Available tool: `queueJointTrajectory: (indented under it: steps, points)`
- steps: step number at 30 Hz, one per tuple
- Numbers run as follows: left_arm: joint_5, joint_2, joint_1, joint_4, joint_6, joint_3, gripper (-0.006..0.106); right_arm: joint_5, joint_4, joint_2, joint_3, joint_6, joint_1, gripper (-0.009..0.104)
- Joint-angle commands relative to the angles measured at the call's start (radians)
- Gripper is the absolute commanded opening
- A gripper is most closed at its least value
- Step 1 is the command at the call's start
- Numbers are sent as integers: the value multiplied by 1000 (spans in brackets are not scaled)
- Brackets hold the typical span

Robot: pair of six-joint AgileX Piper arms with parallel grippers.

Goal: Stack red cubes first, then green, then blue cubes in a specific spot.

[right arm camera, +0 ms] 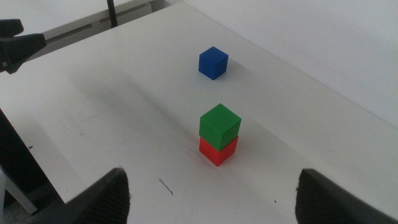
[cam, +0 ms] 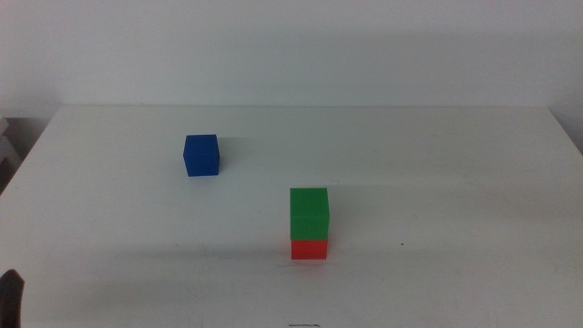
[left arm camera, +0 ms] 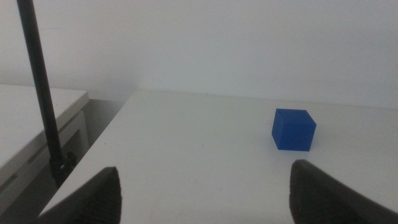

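The green cube (cam: 309,211) sits squarely on the red cube (cam: 309,249) near the middle front of the white table (cam: 437,164). The blue cube (cam: 201,155) stands alone, farther back and to the left. My left gripper (left arm camera: 205,177) is open and empty, low at the table's front left, with the blue cube (left arm camera: 293,129) ahead of it. Only a dark sliver of it shows in the middle view (cam: 10,293). My right gripper (right arm camera: 212,186) is open and empty, held high and back from the stack of green (right arm camera: 219,126) on red (right arm camera: 216,152). The blue cube (right arm camera: 213,63) lies beyond.
A thin black pole (left arm camera: 42,93) stands off the table's left edge beside a lower white surface (left arm camera: 31,118). A dark object (right arm camera: 17,45), likely the other arm, shows at the table's left side in the right wrist view.
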State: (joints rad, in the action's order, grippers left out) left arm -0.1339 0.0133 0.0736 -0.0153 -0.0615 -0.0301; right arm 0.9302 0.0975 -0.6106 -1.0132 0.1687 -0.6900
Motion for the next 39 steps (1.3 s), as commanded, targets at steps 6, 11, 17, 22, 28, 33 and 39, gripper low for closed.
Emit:
queueJointTrajectory:
  steps: [6,11,17,22,28,33,39]
  points:
    - [-146,-331,-11,-5,32,344,91,-73,-6,-5,-23,10,5,82]
    - [-510,-608,-21,-6,67,677,91,-73,-6,-5,-23,10,5,82]
    - [-762,-872,-21,-19,61,933,91,-73,-6,-5,-23,10,5,82]
    - [-759,-1054,-21,-119,96,1083,91,-73,-6,-5,-23,10,5,82]
    - [-802,-1309,-83,-127,85,1322,91,-73,-6,-5,-23,10,5,82]
    - [-870,-1551,-182,-60,38,1560,91,-73,-6,-5,-23,10,5,82]
    - [-947,-1844,-238,-58,10,1830,91,-73,-6,-5,-23,10,5,82]
